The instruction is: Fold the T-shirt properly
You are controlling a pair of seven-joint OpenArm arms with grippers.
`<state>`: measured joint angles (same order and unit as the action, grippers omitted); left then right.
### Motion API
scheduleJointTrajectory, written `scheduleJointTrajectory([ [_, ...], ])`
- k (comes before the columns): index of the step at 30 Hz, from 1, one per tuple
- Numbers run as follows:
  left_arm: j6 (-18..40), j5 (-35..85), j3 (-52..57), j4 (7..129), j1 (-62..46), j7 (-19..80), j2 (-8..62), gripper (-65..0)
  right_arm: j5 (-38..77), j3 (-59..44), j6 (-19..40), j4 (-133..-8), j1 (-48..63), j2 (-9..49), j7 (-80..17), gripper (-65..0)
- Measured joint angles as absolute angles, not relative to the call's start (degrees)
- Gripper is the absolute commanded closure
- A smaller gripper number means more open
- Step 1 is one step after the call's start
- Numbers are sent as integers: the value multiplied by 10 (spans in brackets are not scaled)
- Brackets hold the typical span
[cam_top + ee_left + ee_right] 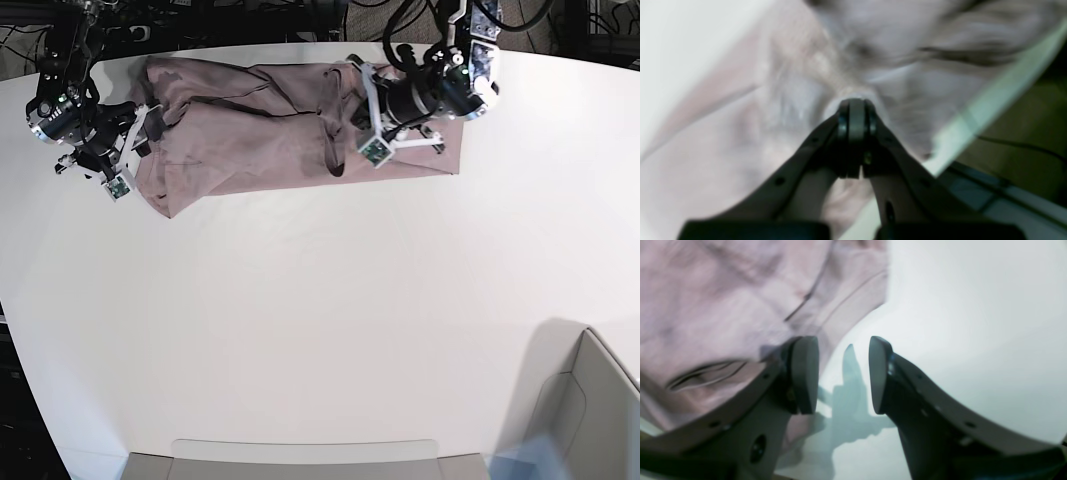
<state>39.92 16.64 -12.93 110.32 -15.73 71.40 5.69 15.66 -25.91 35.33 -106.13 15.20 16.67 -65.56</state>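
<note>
The mauve-pink T-shirt (240,140) lies stretched sideways along the far part of the white table (320,330), with creases and a raised fold near its right third. My left gripper (362,105) is over that right part. In the blurred left wrist view it (855,103) is shut on a pinch of the T-shirt (740,133). My right gripper (147,135) is at the shirt's left end. In the right wrist view it (841,373) is open, with one finger (805,373) at the edge of the T-shirt (723,306) and the other (878,373) over bare table.
A grey bin (590,400) stands at the front right corner and a flat grey tray (300,460) at the front edge. Cables run behind the table's far edge (300,40). The table edge (990,100) shows close to the left gripper.
</note>
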Motion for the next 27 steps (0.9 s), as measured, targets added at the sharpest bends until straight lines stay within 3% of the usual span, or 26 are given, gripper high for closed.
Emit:
scheduleJointTrajectory([
  [9, 399, 165, -204, 1106, -151, 701, 59, 0, 164, -260, 354, -1061, 152, 166, -653, -249],
  [13, 399, 167, -208, 1161, -151, 681, 55, 0, 283, -284, 354, -1061, 155, 164, -625, -249],
  [18, 399, 167, -175, 1157, -154, 668, 46, 0, 368, -361, 356, -1040, 154, 171, -623, -249],
  [27, 399, 164, -63, 1157, -178, 673, 50, 0, 470, -380, 355, -910, 205, 180, -625, -249],
])
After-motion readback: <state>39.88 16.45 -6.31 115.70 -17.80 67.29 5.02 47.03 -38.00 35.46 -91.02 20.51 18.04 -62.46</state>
